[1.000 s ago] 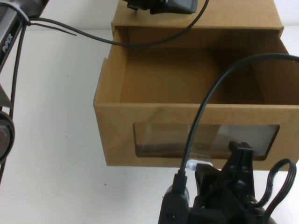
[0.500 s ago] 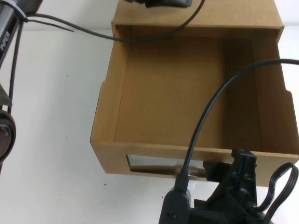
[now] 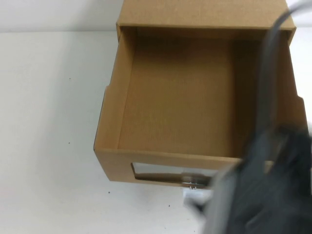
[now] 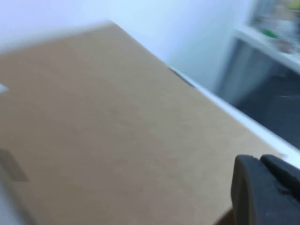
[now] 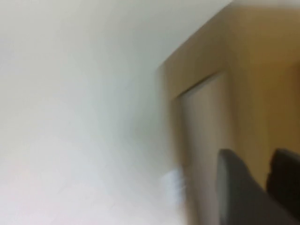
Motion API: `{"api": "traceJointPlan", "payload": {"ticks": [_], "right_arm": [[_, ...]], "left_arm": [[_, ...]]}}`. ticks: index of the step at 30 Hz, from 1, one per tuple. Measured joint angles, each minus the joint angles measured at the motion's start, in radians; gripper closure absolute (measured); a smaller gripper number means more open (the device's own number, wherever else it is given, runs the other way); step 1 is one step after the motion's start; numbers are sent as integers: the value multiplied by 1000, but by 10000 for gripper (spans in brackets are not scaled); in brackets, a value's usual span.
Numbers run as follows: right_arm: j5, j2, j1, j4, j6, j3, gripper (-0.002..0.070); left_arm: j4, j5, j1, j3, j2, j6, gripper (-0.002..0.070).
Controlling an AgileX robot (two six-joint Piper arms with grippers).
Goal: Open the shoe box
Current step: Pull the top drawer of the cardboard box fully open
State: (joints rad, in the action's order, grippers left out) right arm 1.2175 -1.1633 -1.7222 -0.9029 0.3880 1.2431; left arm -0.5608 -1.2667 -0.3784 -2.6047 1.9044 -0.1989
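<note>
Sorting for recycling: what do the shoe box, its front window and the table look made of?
Shoe box: plain brown cardboard, matte, faintly ribbed inside. Window: likely clear plastic film, given its sheen. Table: smooth matte white; material unclear. Right pincer is near the box's front; left pincer over its top panel.

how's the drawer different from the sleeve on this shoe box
The drawer is slid out toward the robot and open-topped, empty; the sleeve sits behind it with a closed top. The drawer's front has a clear window; the sleeve's top is plain. Both are brown cardboard. The right gripper is near the drawer's front, the left gripper by the sleeve.
</note>
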Motion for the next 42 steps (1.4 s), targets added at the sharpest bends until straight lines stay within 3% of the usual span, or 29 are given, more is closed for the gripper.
{"api": "traceJointPlan", "payload": {"ticks": [3,5,9,14,20,28,38,42], "right_arm": [[11,73,10,-101,32,55,640],[13,128,28,-166,55,80,668],[23,235,90,-273,86,113,685],[40,347,206,-328,111,117,689],[46,438,297,-312,115,121,689],[50,459,332,-280,117,121,689],[50,459,332,-241,132,101,689],[50,459,332,-235,158,62,689]], "left_arm": [[131,-4,0,-7,-87,-17,680],[218,-7,0,-7,-136,-28,680],[333,-10,0,40,-225,-32,680],[381,63,0,239,-342,-32,680],[441,440,0,688,-549,-63,680],[445,1039,0,1576,-1082,-75,680],[445,1304,0,2191,-1458,12,680],[414,1491,0,2449,-1542,28,680]]}}
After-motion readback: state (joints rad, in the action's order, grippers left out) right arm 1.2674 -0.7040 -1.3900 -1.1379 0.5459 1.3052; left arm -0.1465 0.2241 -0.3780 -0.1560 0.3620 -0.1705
